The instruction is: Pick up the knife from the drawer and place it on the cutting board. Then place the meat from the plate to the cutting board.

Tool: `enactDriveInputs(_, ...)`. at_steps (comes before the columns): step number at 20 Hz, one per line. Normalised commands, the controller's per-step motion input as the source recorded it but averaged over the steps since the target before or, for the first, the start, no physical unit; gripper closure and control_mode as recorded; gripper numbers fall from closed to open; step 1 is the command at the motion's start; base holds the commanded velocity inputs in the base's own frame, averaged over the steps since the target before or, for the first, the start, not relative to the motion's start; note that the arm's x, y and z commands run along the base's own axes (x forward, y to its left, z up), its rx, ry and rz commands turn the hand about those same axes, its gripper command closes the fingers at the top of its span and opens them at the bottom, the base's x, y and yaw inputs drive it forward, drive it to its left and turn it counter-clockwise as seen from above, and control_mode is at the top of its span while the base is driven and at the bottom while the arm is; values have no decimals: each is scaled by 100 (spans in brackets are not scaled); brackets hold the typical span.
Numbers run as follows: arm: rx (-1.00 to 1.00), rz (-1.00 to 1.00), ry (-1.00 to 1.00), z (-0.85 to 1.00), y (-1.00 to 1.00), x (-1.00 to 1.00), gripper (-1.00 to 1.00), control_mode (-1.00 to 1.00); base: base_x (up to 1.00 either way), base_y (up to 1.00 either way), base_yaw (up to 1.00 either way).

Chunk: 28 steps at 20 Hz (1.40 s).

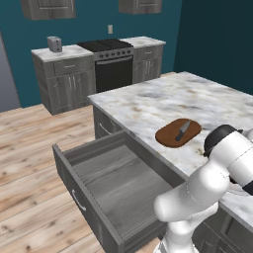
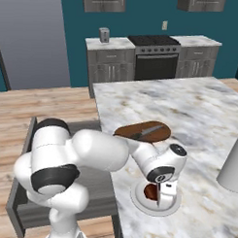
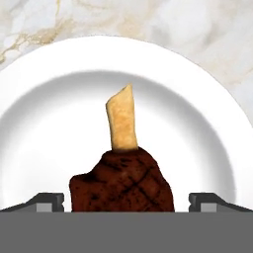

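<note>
The knife (image 1: 183, 130) (image 2: 147, 131) lies on the reddish-brown cutting board (image 1: 170, 138) (image 2: 125, 131) near the island's edge. The wide grey drawer (image 1: 118, 183) (image 2: 19, 200) stands pulled out. On the white plate (image 2: 138, 200) (image 3: 49, 123) sits the meat (image 2: 150, 191) (image 3: 123, 185), a dark grilled lump with a pale bone sticking out. My gripper (image 2: 160, 197) (image 3: 126, 202) points down just over the plate, open, with one fingertip (image 3: 47, 201) on each side of the meat and a gap to it on both sides.
The marble island counter (image 1: 163, 101) (image 2: 199, 114) carries a grey cylindrical container (image 2: 233, 168) at its right edge. A stove (image 1: 112, 59) and a toaster (image 1: 54, 44) stand against the far wall. My own arm crosses between the board and the plate.
</note>
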Motion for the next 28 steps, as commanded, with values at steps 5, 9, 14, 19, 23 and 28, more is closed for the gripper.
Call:
enactDriveInputs(5, -6, 0, -6, -22, 50, 0, 100, -100, 0, 0, 0)
enactDriveInputs(9, -3, -1, -5, -7, 18, 0, 100, -100, 0, 0, 0)
enactDriveInputs(14, 0, -2, -1, 13, -1, 0, 100, -100, 0, 0, 0)
enactDriveInputs(19, 0, 0, 0, 86, -1, 0, 100, -100, 0, 0, 0)
enactDriveInputs(23, 0, 4, 1, 100, 0, 0, 100, -100, 0, 0, 0)
enactDriveInputs(28, 0, 16, 7, 82, 10, 21, 100, -100, 0, 0, 0)
